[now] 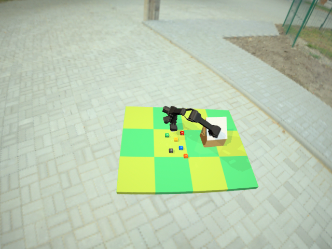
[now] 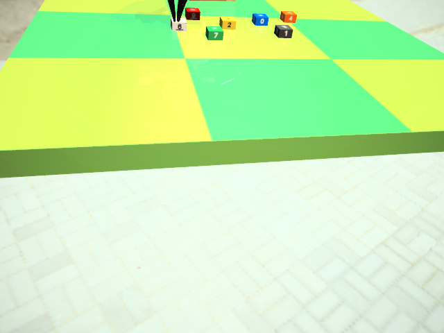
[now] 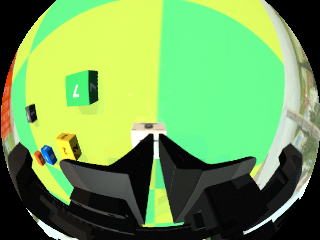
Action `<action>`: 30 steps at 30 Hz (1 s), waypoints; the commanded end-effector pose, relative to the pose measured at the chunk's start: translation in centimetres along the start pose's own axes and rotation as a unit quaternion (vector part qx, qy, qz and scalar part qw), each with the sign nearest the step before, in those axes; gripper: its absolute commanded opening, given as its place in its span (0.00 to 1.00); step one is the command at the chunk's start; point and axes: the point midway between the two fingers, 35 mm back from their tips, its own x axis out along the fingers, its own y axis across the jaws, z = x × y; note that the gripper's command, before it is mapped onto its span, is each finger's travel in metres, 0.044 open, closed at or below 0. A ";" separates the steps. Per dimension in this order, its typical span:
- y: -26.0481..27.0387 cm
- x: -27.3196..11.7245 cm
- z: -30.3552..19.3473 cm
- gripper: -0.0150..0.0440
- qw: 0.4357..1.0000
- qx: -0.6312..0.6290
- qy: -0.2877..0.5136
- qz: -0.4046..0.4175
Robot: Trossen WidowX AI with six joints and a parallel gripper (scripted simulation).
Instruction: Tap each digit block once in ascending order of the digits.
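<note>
My gripper is shut and empty, pointing down with its tips at the top of the white block, digit 6. Whether they touch it I cannot tell. The green block shows 7, the red block 9, the yellow block 2. The blue block shows 0, the black block 1, the orange block 4.
The blocks lie on a green and yellow checkered table. The arm stands on a box with a white top to the right in the top view. The red block is close beside the white one; the green block is on its other side.
</note>
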 end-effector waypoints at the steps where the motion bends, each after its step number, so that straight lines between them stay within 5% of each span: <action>1: 0.1 0.3 -0.1 0.29 1.000 0.001 0.002 0.002; 9: 0.1 -3.1 -0.1 0.29 1.000 0.001 0.002 0.001; 14: 0.0 -10.6 0.0 0.29 1.000 0.002 0.002 0.000; 22: 0.2 -10.9 0.1 0.29 1.000 0.002 0.002 0.000; 30: 8.7 -10.8 5.0 0.29 1.000 0.001 0.001 0.003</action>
